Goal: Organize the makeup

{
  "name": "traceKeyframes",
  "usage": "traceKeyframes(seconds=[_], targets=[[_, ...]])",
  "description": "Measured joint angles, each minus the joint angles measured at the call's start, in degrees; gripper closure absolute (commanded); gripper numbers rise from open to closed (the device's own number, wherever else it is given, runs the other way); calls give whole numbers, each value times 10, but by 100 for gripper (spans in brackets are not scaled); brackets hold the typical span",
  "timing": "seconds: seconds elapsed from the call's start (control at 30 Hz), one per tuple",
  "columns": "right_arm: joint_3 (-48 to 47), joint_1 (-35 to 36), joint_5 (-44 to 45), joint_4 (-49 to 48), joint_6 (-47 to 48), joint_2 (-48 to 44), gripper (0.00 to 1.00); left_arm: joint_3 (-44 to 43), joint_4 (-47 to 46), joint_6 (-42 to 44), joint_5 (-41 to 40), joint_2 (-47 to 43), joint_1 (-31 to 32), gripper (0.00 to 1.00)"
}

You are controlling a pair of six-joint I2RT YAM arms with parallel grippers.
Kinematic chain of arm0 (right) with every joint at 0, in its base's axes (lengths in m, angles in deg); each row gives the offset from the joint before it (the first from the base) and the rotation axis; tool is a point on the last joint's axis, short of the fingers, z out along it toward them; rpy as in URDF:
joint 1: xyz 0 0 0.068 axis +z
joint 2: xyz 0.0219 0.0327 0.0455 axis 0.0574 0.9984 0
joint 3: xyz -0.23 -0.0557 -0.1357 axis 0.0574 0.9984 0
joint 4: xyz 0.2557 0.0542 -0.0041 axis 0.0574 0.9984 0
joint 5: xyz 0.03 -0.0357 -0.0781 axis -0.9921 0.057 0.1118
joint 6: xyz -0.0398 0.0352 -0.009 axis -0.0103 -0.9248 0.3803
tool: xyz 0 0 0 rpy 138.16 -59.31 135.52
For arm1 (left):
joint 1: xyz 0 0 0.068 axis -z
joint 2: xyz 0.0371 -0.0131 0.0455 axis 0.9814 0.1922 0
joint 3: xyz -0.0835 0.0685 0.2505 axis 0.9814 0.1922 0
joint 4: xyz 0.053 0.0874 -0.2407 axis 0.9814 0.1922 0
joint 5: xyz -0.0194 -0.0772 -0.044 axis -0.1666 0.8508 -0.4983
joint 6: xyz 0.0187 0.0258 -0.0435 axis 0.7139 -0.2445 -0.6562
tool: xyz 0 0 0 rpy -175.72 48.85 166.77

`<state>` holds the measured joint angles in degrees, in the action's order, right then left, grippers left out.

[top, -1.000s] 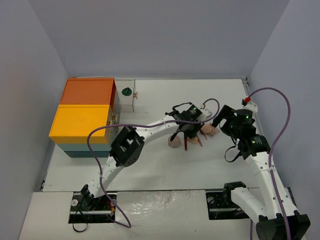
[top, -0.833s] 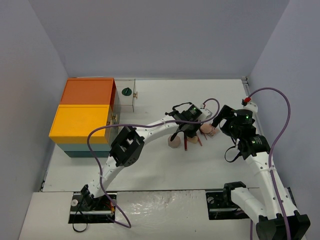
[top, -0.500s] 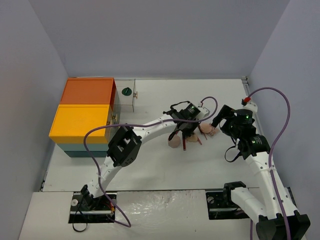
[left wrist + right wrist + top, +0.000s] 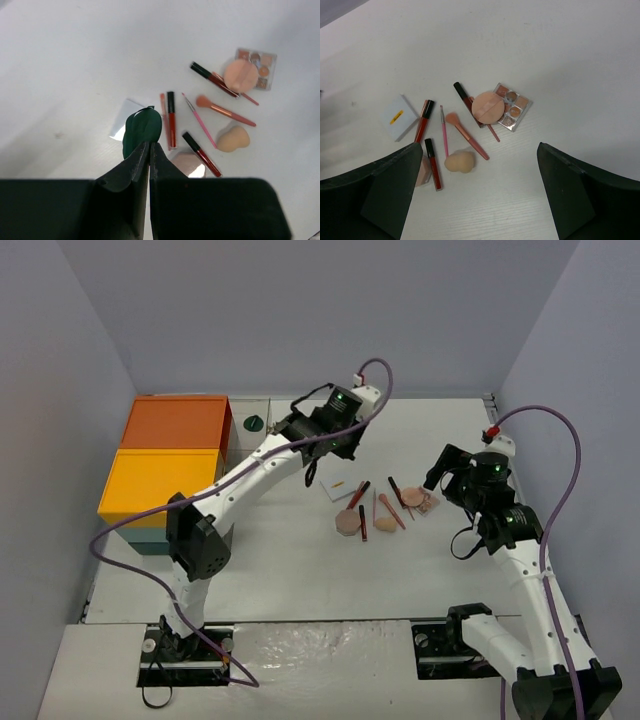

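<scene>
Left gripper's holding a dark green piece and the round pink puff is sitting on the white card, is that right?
Not quite. The left gripper does hold the dark green piece, but the round pink puff sits on the palette, apart from the white card; the right wrist view shows it.

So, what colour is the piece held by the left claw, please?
The piece is dark green; the left wrist view shows it best.

I am seeing a dark green piece (image 4: 143,127), a white card (image 4: 399,118) carrying a yellow mark, a red black-capped tube (image 4: 423,126), a peach sponge (image 4: 460,162), and a palette (image 4: 516,113) showing brown-and-peach squares.
</scene>
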<state>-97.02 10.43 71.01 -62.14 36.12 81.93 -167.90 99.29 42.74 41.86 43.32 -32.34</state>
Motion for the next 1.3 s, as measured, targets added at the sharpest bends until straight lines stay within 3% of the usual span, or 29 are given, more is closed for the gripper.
traceKeyframes(seconds=[0.37, 0.6, 0.77, 0.93, 1.3], targets=[[-7, 0, -23, -3, 16, 79, 4, -45, 82, 2, -117, -127, -133, 100], [-8, 0, -50, -9, 18, 119, 4, -9, 89, 6, -130, -131, -198, 99], [-8, 0, -59, -15, 18, 129, 4, 12, 86, 9, -130, -111, -226, 93], [-8, 0, -63, -20, 18, 149, 7, 13, 87, 14, -132, -85, -240, 60], [-31, 35, -38, -28, 18, 230, 19, 17, 97, 11, -124, -113, -241, 13]])
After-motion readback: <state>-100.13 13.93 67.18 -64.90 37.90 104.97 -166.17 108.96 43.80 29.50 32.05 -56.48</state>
